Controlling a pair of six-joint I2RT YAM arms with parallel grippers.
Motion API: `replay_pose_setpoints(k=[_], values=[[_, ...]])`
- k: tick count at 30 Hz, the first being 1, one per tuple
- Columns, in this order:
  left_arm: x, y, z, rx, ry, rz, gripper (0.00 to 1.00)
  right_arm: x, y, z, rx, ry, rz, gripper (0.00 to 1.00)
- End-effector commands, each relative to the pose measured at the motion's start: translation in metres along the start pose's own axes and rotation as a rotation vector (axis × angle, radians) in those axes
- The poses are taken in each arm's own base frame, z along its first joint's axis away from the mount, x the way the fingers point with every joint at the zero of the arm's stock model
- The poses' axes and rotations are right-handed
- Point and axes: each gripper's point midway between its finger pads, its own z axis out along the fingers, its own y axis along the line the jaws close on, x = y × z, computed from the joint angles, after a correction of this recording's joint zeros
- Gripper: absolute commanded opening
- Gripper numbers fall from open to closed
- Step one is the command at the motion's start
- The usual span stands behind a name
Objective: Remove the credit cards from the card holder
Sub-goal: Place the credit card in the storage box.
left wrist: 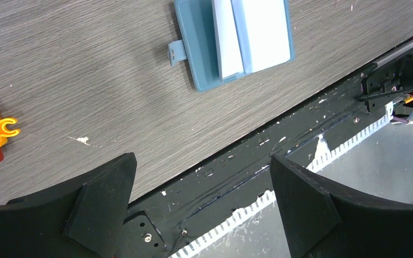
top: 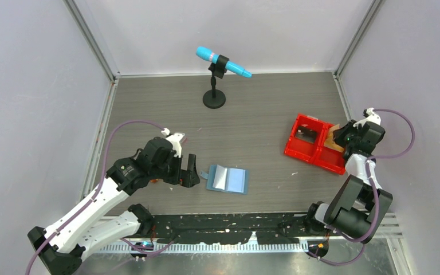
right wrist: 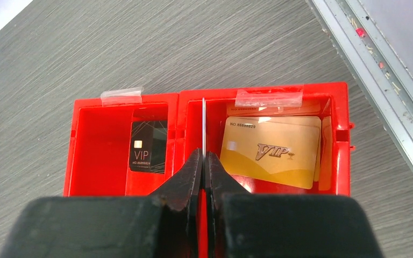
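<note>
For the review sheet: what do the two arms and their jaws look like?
Both the left arm and the right arm have white links and bulky black joints. A purple cable loops along each. The jaws are matte black, wedge-shaped blocks.

The card holder (top: 228, 179) lies open on the grey table (top: 263, 109), just right of the left gripper (top: 191, 169). Well apart, the right gripper (top: 340, 141) hangs over a red bin (top: 319, 156), a tan card (top: 333, 136) at its tip. A blue microphone (top: 222, 62) stands at the back.
</note>
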Motion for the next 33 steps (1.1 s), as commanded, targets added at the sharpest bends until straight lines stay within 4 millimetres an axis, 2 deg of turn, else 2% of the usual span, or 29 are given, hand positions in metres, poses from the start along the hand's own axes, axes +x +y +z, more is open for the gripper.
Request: replay_pose_setpoints(k=[1, 33], values=[[-0.015, -0.007, -0.006, 0.021, -0.064, -0.017, 0.99, -0.034, 0.01, 0.003, -0.05, -0.112, -0.05, 0.06], [-0.019, -0.015, -0.004, 0.049, -0.051, -0.034, 0.99, -0.019, -0.002, 0.02, -0.034, -0.037, -0.053, 0.1]])
